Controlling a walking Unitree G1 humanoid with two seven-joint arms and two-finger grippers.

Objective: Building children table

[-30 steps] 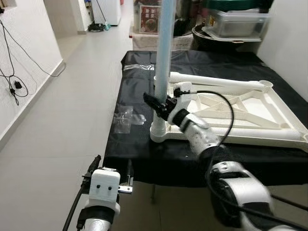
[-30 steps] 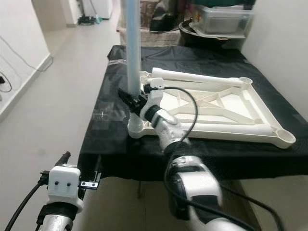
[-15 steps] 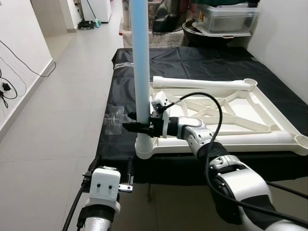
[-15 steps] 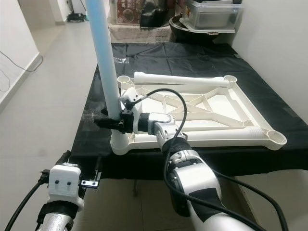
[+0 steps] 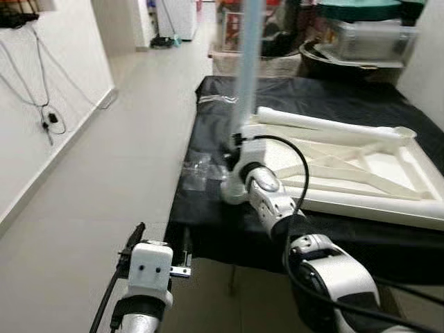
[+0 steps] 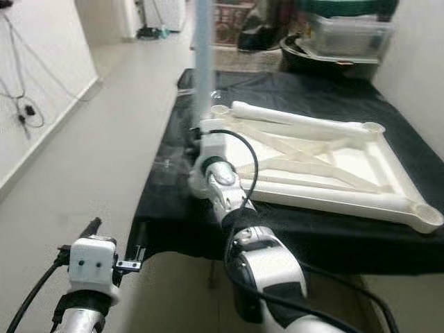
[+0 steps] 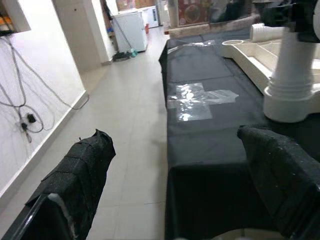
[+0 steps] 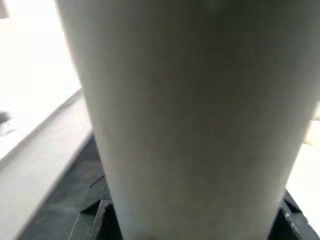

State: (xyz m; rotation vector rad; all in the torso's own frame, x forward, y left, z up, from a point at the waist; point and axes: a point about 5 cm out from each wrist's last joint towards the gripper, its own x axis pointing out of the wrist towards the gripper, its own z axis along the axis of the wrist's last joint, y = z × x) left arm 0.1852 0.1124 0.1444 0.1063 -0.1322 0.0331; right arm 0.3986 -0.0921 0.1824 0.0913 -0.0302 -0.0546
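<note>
Left eye view: right end effector grasping pale-blue leg at tabletop frame's near corner; left end effector released.

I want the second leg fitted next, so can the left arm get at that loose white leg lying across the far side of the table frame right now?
Probably not. The left gripper is just in front of the near edge of the black-covered table, and the loose white leg lies across the far side of the white table frame, beyond the upright pale blue leg.

At the lower left of the head view, the left tool has a white box housing with two dark screw holes, a small metal bracket, and a black cable. The right arm has glossy silver-white rounded segments with black joints and a looping black cable. In the left wrist view, the fingers are matte black and textured.
</note>
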